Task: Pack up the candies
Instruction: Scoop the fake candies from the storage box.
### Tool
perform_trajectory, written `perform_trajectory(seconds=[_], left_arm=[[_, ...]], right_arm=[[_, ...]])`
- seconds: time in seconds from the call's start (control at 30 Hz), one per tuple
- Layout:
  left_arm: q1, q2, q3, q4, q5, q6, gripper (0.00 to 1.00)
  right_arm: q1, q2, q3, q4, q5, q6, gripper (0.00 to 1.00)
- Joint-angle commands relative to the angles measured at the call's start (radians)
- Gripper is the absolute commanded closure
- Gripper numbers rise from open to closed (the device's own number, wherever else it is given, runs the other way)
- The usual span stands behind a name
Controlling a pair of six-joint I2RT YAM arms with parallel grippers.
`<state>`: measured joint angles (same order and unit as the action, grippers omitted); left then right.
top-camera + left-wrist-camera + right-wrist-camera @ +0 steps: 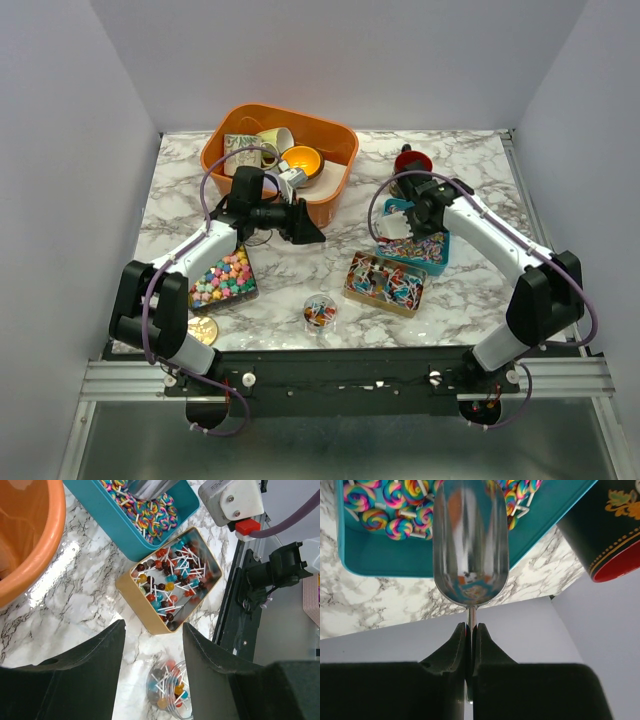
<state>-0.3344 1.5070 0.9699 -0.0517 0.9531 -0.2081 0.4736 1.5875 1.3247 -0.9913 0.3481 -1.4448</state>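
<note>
1. Marble tabletop (470,170) between white walls; pastel star candies (222,278) lie at its left.
2. Left gripper (306,232) hovers just beside the orange basin (340,150), jaws partly apart, holding nothing.
3. Clear tub (151,682) and gold tin (131,591) both hold ball lollipops (172,580).
4. Right gripper (471,630) is pinched tight on a metal scoop (470,545) by its handle, with the bowl over the teal tin (380,560) of swirl lollipops (400,527).

Left tool (153,627) partly open, tilted toward clear cup (150,684) of lollipops (167,697).
</note>
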Motion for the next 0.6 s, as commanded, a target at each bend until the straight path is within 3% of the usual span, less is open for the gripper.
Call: perform_trajectory(seconds=[0.0, 0.57], left_arm=[[-0.005, 0.004, 0.007, 0.027, -0.010, -0.011, 0.41], [-0.005, 0.012, 0.001, 0.047, -0.002, -0.027, 0.41]], right_arm=[[-0.021, -0.034, -0.022, 0.003, 0.075, -0.046, 0.99], [-0.056, 0.045, -0.001, 0.011, 0.124, -0.088, 0.99]])
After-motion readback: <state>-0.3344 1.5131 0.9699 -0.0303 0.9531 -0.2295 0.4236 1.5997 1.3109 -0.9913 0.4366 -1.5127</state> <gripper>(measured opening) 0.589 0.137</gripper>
